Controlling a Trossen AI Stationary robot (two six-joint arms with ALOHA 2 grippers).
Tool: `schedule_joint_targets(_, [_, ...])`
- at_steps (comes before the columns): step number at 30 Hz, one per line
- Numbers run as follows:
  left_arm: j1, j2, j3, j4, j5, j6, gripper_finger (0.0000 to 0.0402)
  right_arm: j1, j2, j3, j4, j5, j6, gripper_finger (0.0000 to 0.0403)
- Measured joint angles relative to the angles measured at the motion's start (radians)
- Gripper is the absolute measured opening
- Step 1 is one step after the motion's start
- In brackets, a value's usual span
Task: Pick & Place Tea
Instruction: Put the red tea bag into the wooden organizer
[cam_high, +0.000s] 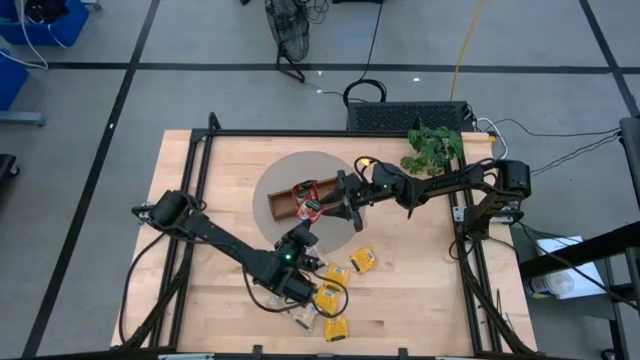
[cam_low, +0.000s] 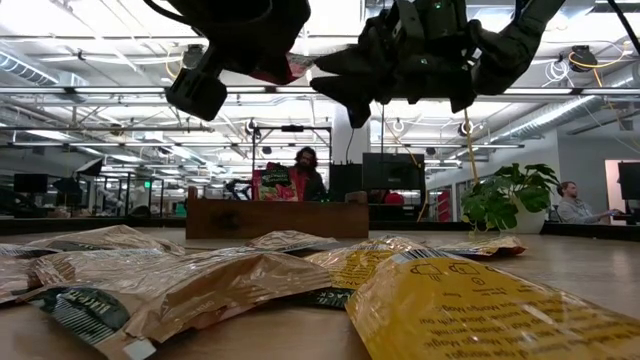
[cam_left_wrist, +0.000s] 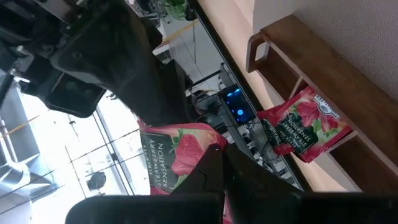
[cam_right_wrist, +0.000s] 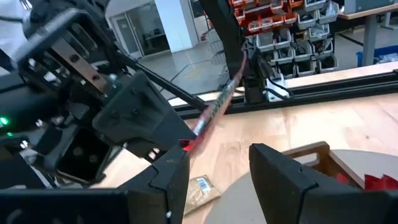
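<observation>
Red sachet pinched in left gripper reads "STRAWBERRY SENSATION". Other red sachet in the tray: also strawberry.

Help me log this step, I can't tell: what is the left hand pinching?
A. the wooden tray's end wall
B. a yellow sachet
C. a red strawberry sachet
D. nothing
C: in the left wrist view the left hand is shut on a red strawberry sachet, lifted off the table.
</observation>
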Motion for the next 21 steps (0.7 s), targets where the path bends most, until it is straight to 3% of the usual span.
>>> schedule_joint_targets(14, [0.000,0.000,0.000,0.000,0.007,-0.007,0.0002,0.010,0.000,0.000,0.039,0.001,0.043,0.0144])
schedule_joint_targets(18, [0.003,0.000,0.000,0.017,0.008,-0.006,0.0001,0.017,0.009,0.000,0.041,0.003,0.019,0.0104])
schedule_joint_targets(21, [0.007,0.000,0.000,0.042,0.009,-0.006,0.0004,0.017,0.030,0.004,0.050,0.004,-0.005,0.0050])
